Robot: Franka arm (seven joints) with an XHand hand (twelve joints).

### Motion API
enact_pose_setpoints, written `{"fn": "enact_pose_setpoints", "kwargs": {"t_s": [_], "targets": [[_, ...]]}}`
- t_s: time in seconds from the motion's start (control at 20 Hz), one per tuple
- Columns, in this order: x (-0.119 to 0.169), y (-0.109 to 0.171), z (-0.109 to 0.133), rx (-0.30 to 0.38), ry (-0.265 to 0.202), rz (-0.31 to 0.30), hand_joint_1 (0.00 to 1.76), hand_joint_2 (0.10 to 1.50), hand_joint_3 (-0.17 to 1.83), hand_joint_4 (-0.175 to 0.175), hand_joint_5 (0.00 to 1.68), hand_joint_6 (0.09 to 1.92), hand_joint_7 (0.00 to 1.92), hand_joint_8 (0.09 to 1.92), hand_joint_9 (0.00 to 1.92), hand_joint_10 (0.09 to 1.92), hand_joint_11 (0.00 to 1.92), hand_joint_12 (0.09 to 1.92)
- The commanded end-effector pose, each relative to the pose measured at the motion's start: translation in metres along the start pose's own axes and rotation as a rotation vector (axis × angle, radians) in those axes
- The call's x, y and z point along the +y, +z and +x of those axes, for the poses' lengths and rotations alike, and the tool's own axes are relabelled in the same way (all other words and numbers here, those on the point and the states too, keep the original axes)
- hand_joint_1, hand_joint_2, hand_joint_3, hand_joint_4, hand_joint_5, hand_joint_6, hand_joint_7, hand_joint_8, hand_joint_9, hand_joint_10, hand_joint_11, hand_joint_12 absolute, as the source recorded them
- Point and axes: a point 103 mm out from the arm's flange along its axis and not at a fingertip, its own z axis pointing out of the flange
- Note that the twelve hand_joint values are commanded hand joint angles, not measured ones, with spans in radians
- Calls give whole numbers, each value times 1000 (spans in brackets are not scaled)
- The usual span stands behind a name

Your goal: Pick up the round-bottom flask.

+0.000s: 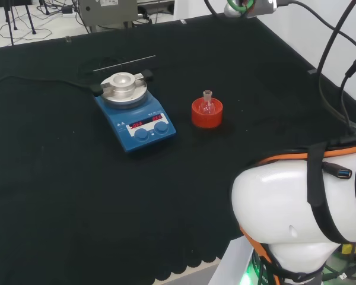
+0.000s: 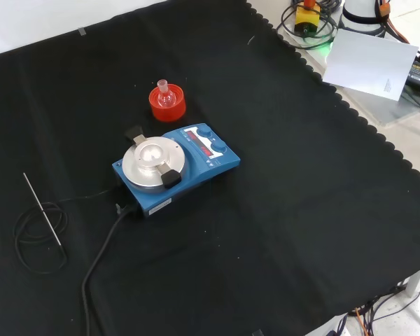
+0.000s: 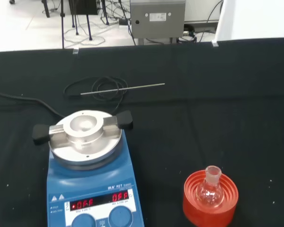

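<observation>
A small clear round-bottom flask (image 1: pixel 207 103) stands upright, neck up, on a red ribbed ring stand (image 1: pixel 207 114) near the middle of the black cloth. In the front view the flask (image 2: pixel 165 96) and its red stand (image 2: pixel 168 105) sit just behind the blue hotplate. The wrist view looks at the flask (image 3: pixel 210 190) on the stand (image 3: pixel 210 201) from a distance, with nothing touching it.
A blue hotplate stirrer (image 1: pixel 134 118) with a round metal top (image 2: pixel 155 162) stands beside the stand, its cable trailing across the cloth. A thin metal rod with a coiled wire (image 2: pixel 42 210) lies farther off. The arm's white links (image 1: pixel 302 208) stand at the head view's right.
</observation>
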Motion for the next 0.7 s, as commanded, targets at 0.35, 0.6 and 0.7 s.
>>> {"fn": "enact_pose_setpoints", "kwargs": {"t_s": [0.35, 0.6, 0.7], "targets": [[61, 78, -28, 60, 80, 98, 6, 1323, 278, -2, 211, 87, 60, 326, 76, 562, 0, 810], [88, 108, -45, 83, 101, 113, 39, 1323, 250, -3, 219, 87, 63, 336, 82, 567, 0, 812], [97, 119, -52, 89, 109, 120, 63, 1319, 237, -4, 222, 87, 66, 342, 87, 570, 0, 822]]}}
